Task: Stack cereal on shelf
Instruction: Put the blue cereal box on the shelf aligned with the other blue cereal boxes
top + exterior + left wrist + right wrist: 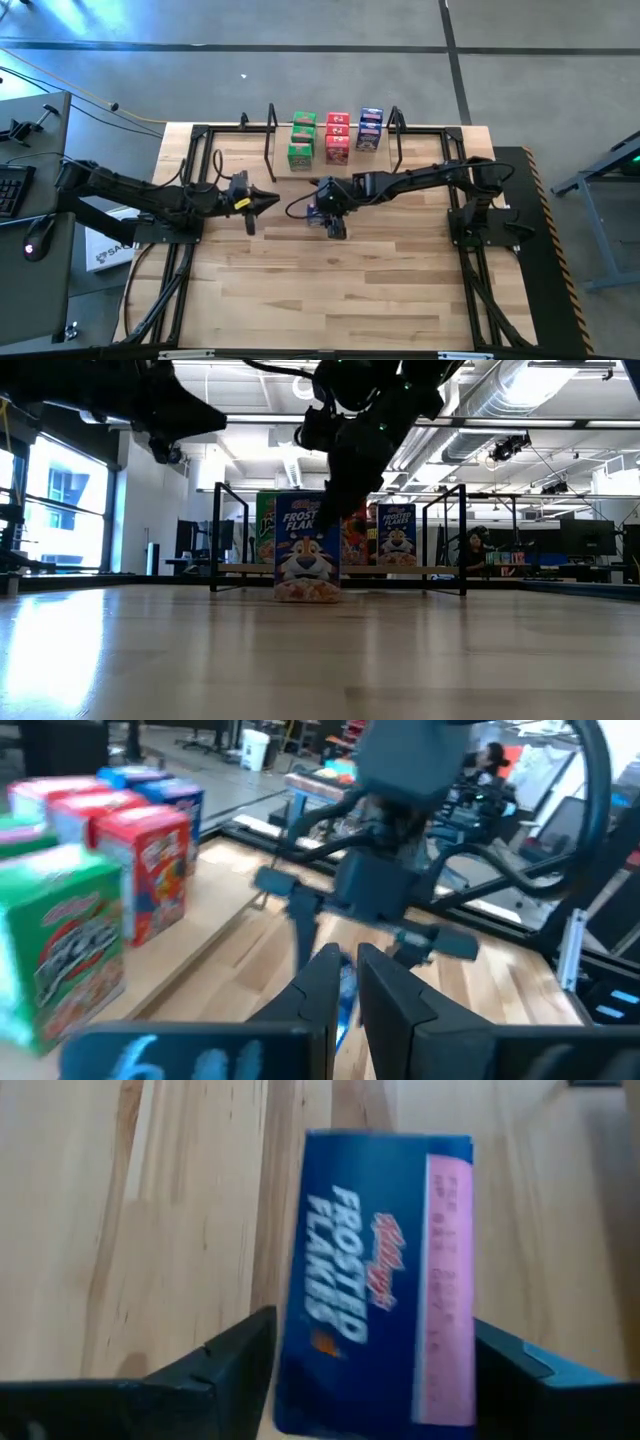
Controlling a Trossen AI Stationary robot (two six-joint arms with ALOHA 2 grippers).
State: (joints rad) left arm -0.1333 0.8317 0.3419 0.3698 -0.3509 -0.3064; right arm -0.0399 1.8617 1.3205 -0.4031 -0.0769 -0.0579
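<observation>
One blue cereal box (306, 550) stands upright on the table in front of the shelf (270, 140); it also shows as the blue box (375, 1280) in the right wrist view. My right gripper (326, 208) is above it, closing on its upper part. Two green boxes (300, 140), two red boxes (337, 136) and two blue boxes (369, 130) sit in rows on the shelf board. My left gripper (268, 200) hovers shut just left of the blue box, pointing at it and holding nothing. My right gripper comes from above, pointing down, with one finger (235, 1355) on each long side of the blue box's upper end (300, 1360), which is between them. The box is upright with its bottom (306, 598) on the table.
The shelf's black end frames (397, 135) rise at both ends of the board at the table's far edge. The green box (60, 950) and red box (155, 870) are close to my left arm. Bare wooden tabletop (330, 290) lies toward the near edge.
</observation>
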